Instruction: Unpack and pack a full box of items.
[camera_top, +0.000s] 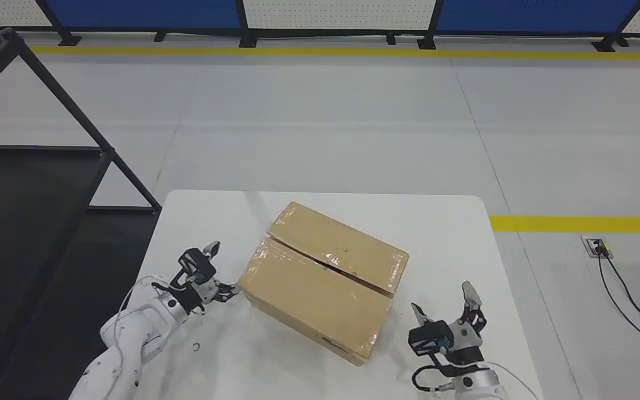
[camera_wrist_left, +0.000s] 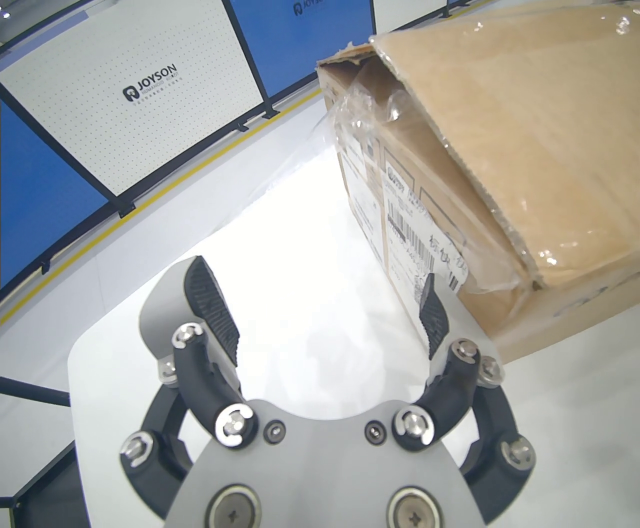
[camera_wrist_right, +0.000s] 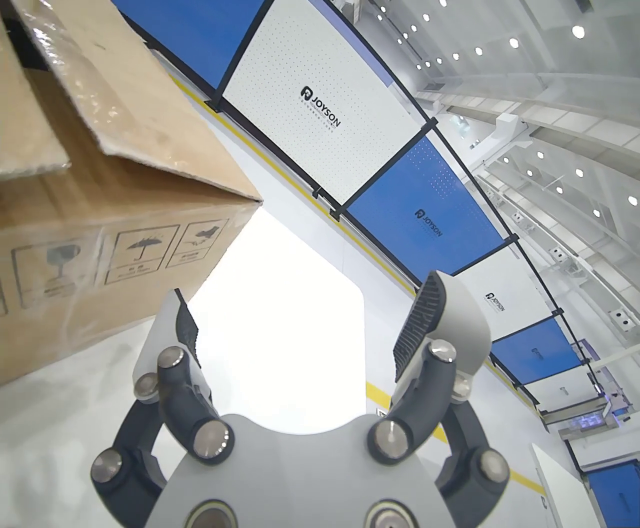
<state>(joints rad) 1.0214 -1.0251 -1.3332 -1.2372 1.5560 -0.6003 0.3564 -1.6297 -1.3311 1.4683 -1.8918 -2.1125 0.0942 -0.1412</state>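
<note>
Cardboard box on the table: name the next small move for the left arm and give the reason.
Probably raise the left jaws to the edge of the flaps at the end of the cardboard box beside them. The flaps lie folded over the top, the clear tape at that end is torn loose, and both left jaws and right jaws stand open and empty beside the box.

White arms (camera_top: 125, 340), silver wrist plates (camera_wrist_left: 320, 465), black ribbed fingers (camera_wrist_left: 212, 305).
</note>
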